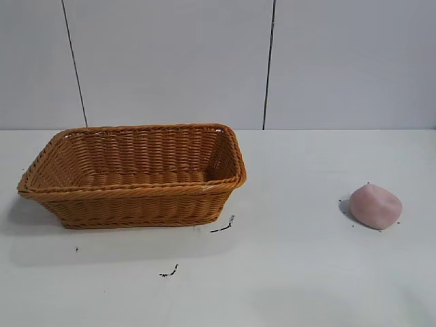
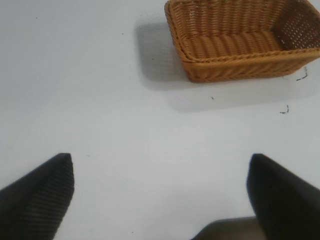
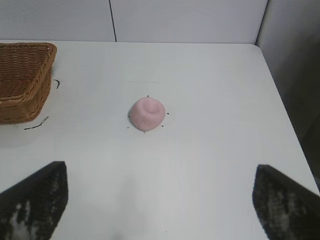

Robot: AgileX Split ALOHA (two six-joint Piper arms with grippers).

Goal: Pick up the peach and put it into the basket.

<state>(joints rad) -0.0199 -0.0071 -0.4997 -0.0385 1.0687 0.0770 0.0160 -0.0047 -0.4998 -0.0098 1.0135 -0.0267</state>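
- Table (image 1: 306, 272): white surface carrying the basket and the peach; a few small dark marks (image 1: 223, 226) lie just in front of the basket's near corner.
- Basket (image 1: 136, 197): woven, orange-brown, upright, nothing inside. It stands ahead of the left gripper (image 2: 160, 192), well apart from it, and off to one side of the right gripper's view.
- Peach (image 1: 375, 206): pale pink lump resting on the table, well apart from the basket. It lies ahead of the right gripper (image 3: 160, 200), roughly centred between the two fingers though clearly beyond them, touching neither.
- Left gripper: released, its dark fingers (image 2: 37, 197) spread wide over bare table, holding nothing.
- Right gripper: likewise released, fingers (image 3: 35, 200) spread wide above the table, holding nothing.
- Neither arm appears in the exterior view.
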